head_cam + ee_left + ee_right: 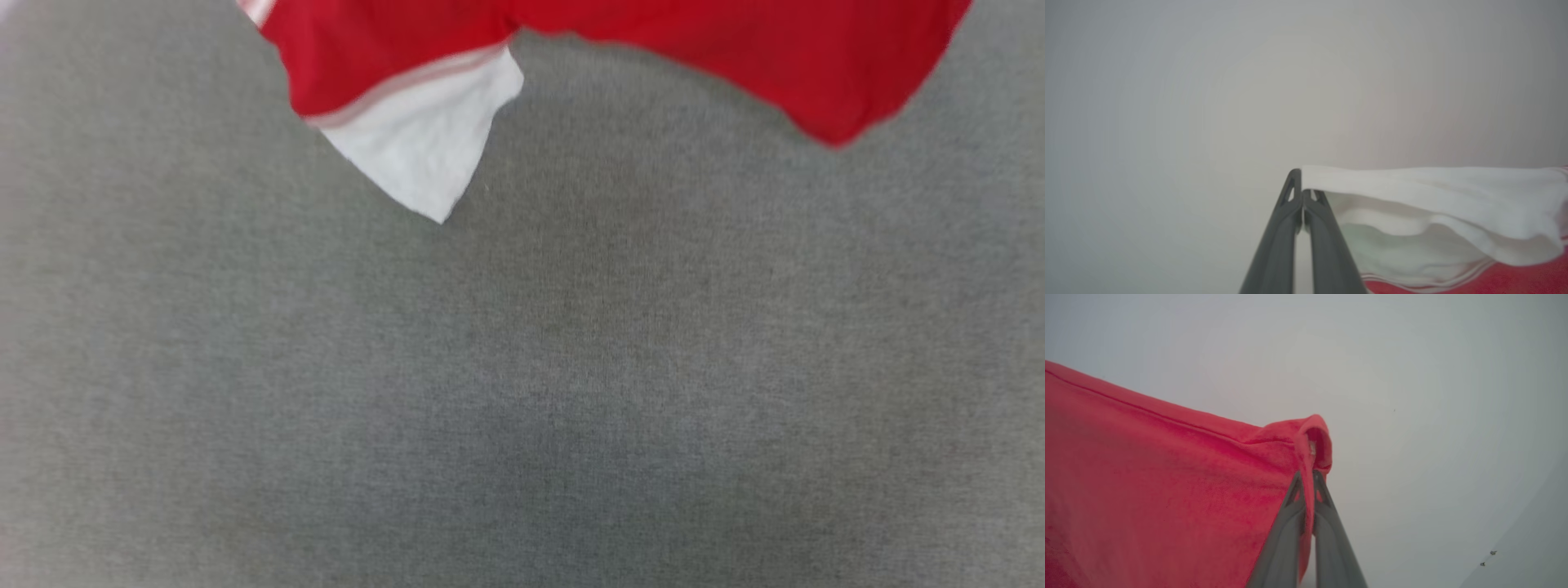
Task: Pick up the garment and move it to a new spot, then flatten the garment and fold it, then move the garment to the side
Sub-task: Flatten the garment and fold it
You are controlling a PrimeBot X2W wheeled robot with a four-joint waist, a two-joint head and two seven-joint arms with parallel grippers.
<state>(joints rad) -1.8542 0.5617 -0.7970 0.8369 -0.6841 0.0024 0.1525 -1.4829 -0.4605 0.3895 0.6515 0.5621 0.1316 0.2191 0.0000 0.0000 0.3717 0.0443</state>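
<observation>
The garment (384, 49), a red shirt with a white sleeve and striped trim, hangs in the air across the top of the head view, above the grey table (522, 367). Its white sleeve tip points down. In the left wrist view my left gripper (1302, 192) is shut on the edge of the garment's white sleeve (1433, 192), which stretches off to the right with red cloth below it. In the right wrist view my right gripper (1308, 475) is shut on a bunched red edge of the garment (1167, 477), which drapes away to the left.
The grey cloth-covered table surface spreads below the hanging shirt in the head view. Both wrist views look onto a pale, plain wall or ceiling behind the cloth.
</observation>
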